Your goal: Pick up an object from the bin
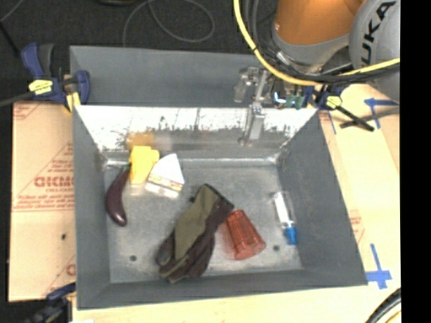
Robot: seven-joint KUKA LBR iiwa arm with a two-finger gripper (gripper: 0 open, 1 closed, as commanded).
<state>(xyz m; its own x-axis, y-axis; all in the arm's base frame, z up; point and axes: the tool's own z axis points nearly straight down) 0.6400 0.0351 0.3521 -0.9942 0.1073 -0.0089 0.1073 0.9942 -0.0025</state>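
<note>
My gripper (pixel 250 134) hangs high at the back of the bin, against the far wall and right of centre, with nothing seen in it. Closest on the floor is a white tube with a blue cap (pixel 284 218), lying lengthwise near the right wall. A red translucent cup (pixel 242 235) lies on its side left of the tube. Touching the cup is a crumpled olive glove (pixel 194 237) in the front middle. None of these touches the gripper.
At the back left lie a yellow block (pixel 143 163) and a white wedge-shaped pack (pixel 166 175). A dark purple toy eggplant (pixel 116 201) rests along the left wall. The orange-covered arm and its cables hang over the bin's back right corner.
</note>
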